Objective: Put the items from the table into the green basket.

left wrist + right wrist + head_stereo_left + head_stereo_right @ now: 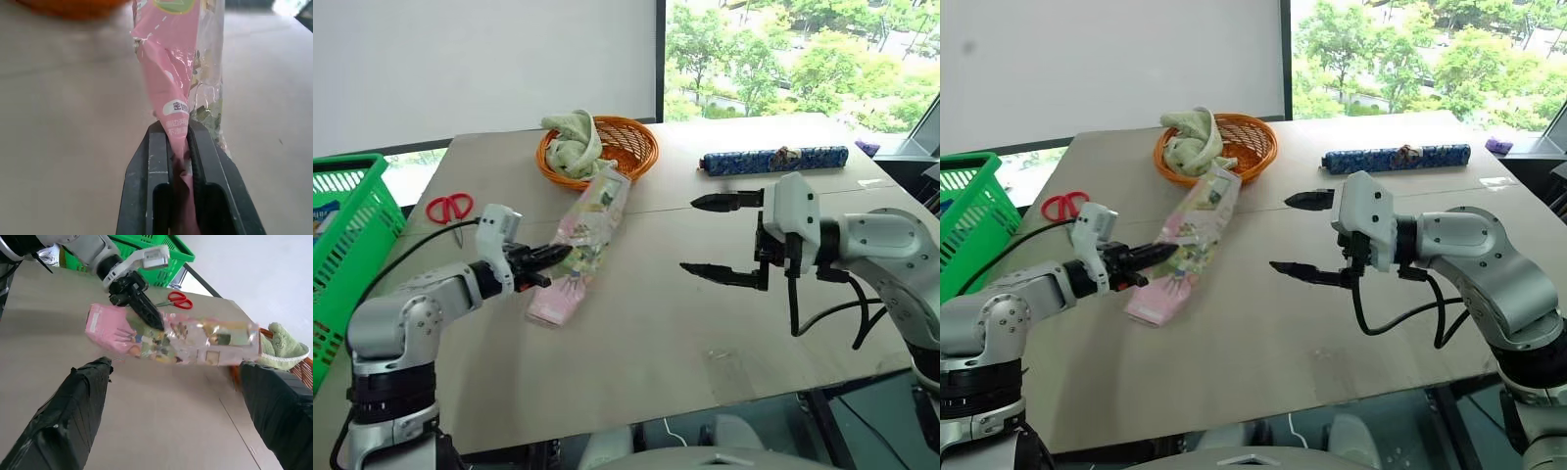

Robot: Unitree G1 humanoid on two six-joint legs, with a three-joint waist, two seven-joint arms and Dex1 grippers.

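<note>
Your pink-and-silver packet [580,243] sits left of centre in the head view, pinched along one long edge by your left claw [551,258], whose 2 black fingers [200,166] are clamped tight on the pink film. The packet slants from its pink end low near the claw up toward the orange wicker basket [625,142] at upper centre; whether its lower end touches the table [656,343] you cannot tell. A pale green cloth [572,140] lies bunched in that wicker basket. The red-handled scissors [449,208] lie on the table at left, near the green basket [352,211], which stands at the far left edge of the frame. Your right claw [717,235] hangs at centre right with its jaws spread wide, holding nothing. A long blue patterned roll [775,160] lies at upper right.
</note>
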